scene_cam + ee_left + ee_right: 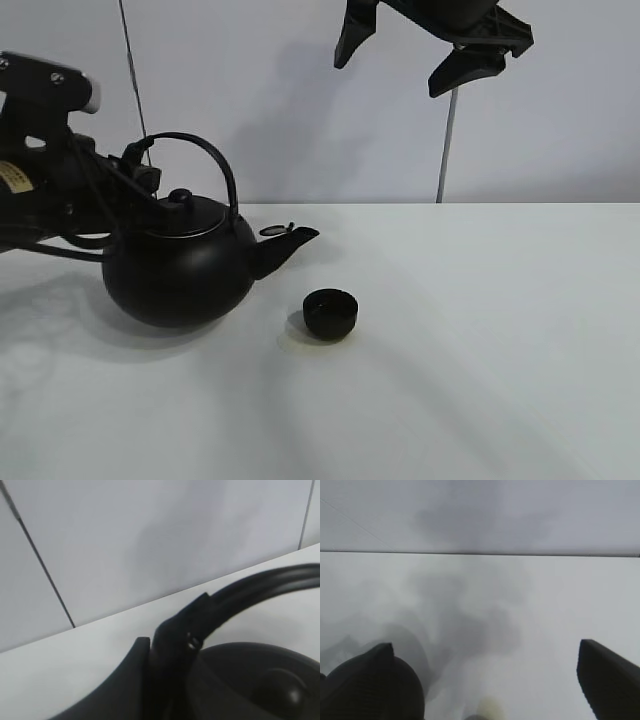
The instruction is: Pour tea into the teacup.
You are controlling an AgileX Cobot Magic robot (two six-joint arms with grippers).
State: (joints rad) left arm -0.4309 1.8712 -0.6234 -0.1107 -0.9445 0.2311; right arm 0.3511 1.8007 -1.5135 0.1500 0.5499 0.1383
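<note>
Left hand (141, 172) is clamped on the rear foot of the kettle's arched handle (205, 150), fingers (167, 650) closed tight on either side of the bar. The left wrist view shows the same grip up close, handle (260, 585) running out past the lid knob (292, 692). The kettle (180, 275) is big, round and black, at the left of the tabletop (480, 360). Can't tell whether its base sits down or is just off the surface. Its spout (285, 247) points right, and the small spout flap (272, 230) is tipped up.

The teacup (330, 312) is small, black and handleless. It stands upright on the tabletop just right of and in front of the spout tip, lower than it, near the kettle but not touching. Contents can't be made out.

Right hand (388, 77) hangs high above the tabletop near the back wall (300, 100), well apart from the cup. Its fingers (370, 685) are spread wide with nothing between them. The right wrist view shows tabletop and wall, blurred, with part of the kettle at lower left and the cup's edge at the bottom.
</note>
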